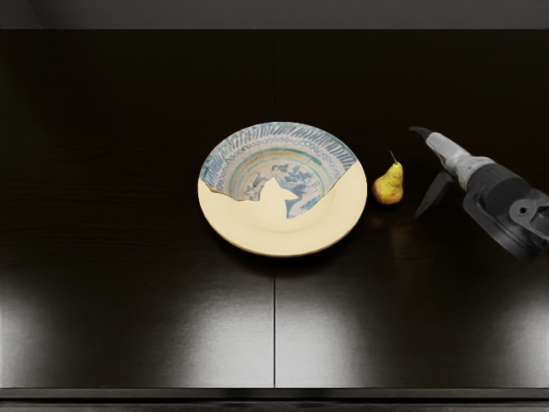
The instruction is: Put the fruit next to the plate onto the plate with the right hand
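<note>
- One pear [388, 184] is all you have to move. It stands stem up on the table [129, 300], just beside the plate's right edge and not yet on it.
- Your plate [257, 245] sits mid-table, near half plain cream, far half patterned blue. Nothing lies in it, so any spot in the hollow should serve as a landing place.
- Your right hand [448, 163] comes in from the right edge and hangs near the pear's right side, apart from it. Its fingers are spread and hold nothing: one points up and toward the plate, another angles down toward the table, and the gap between them faces the fruit.
- That spread looks to me like a set-up for a side grasp, since the pear offers its wide belly to a pinch from the right.
- You will not see the left arm; the task gives it no part.
- My reading is that you are at the reach, with grasp, lift and carry all left to do.
- Watch the closing: the pear's rounded base may let it tip toward the plate's rim if one finger touches first.
</note>
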